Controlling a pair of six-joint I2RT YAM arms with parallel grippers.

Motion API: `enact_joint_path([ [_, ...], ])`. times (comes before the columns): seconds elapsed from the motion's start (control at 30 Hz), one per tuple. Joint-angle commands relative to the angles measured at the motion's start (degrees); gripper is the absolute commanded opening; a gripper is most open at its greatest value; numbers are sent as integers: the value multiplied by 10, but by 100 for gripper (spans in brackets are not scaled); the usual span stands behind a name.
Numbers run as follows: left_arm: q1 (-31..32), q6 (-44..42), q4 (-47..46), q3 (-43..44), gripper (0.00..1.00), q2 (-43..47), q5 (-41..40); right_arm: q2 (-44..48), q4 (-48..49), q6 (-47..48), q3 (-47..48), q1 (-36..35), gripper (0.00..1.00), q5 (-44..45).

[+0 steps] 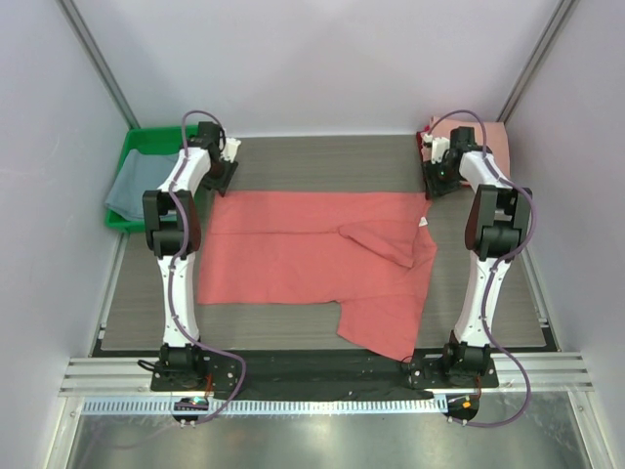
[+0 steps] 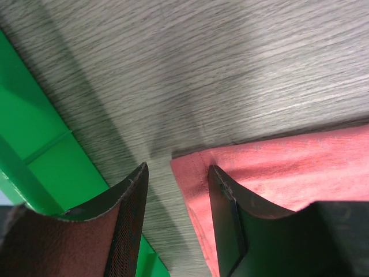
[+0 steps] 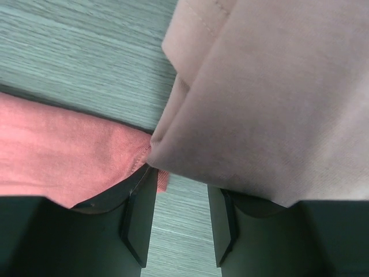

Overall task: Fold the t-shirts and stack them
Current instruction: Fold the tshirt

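Left end effector hangs part open at the far left corner of the coral-red cloth t-shirt. One finger is over the cloth and the other over the grey wood-grain desk, and nothing is pinched. The right end effector is likewise part open and empty at the far right corner of that shirt, with bare desk showing between its fingers. The task looks partly done. The red shirt lies spread across the middle of the desk and is not yet folded into a packet, though one sleeve lies turned in over the body. The other sleeve trails toward the near edge. The pale pink cloth t-shirt sits folded at the far right corner of the desk, just beside the right end effector. The grey-blue cloth t-shirt rests in the green plastic tray on the left. The red and grey-blue shirts remain to be folded and stacked. The red shirt's long axis runs left to right. A small white speck, probably the neck label, suggests the collar points right and the hem left.
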State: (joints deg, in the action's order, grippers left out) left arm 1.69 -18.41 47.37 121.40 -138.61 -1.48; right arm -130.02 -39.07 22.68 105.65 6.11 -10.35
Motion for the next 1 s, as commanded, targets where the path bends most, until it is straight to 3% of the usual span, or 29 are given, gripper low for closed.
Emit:
enact_joint_path([
  [0.0,-7,0,-8,21,47,3,-15,1,-6,-11,25,8,45,-59],
  [0.3,-9,0,-9,2,47,53,-15,27,-13,-27,32,8,43,-100],
  [0.67,-9,-7,-9,10,47,44,-27,-20,-15,-24,44,10,43,-97],
  [0.8,-9,-12,-8,21,47,29,-32,-40,-15,-24,54,10,36,-99],
  [0.9,-9,-14,-10,25,47,21,-34,-48,-17,-22,56,11,17,-105],
  [0.97,-9,-14,-8,30,47,15,-29,-48,-18,-21,56,11,12,-114],
])
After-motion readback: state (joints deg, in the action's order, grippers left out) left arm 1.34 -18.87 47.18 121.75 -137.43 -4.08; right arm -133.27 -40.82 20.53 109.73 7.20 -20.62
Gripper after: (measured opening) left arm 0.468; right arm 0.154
